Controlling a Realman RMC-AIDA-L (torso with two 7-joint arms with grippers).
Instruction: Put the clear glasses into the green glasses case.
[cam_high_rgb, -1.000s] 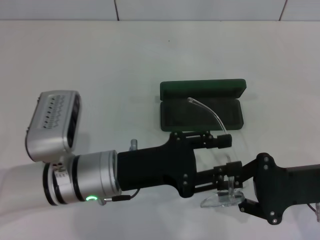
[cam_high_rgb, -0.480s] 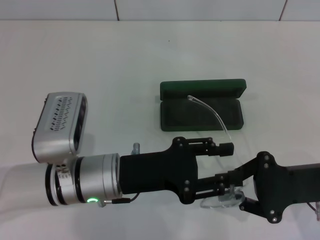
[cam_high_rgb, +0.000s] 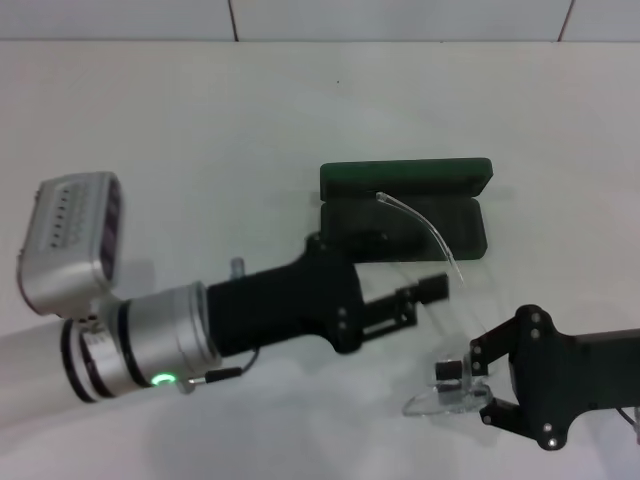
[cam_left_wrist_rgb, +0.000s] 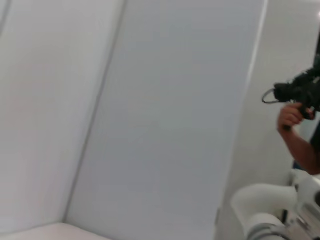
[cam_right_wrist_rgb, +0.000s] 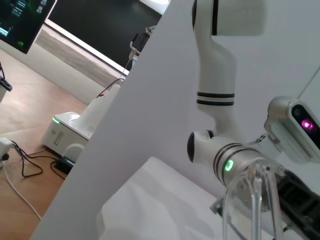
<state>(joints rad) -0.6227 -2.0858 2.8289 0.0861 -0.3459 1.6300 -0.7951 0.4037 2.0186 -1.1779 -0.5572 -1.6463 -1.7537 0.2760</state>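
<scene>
The green glasses case (cam_high_rgb: 404, 213) lies open on the table, lid propped up at the back and dark lining showing. My right gripper (cam_high_rgb: 458, 378) is in front of the case, low on the right, shut on the clear glasses (cam_high_rgb: 445, 401). Their lens hangs just above the table. One thin temple arm (cam_high_rgb: 432, 236) arcs up and back over the case. The right wrist view shows the clear glasses (cam_right_wrist_rgb: 254, 199) close up. My left gripper (cam_high_rgb: 428, 294) reaches in from the left, just in front of the case and a little apart from the glasses.
The white table (cam_high_rgb: 300, 110) runs back to a tiled wall. The left arm's silver wrist and camera block (cam_high_rgb: 70, 250) fill the near left. The left wrist view shows wall panels, a person's hand (cam_left_wrist_rgb: 291, 118) holding a device and part of a white robot arm.
My left arm has pulled back to the left and rolled at the wrist, and its gripper has left the glasses. The right gripper keeps hold of them in the same spot.
</scene>
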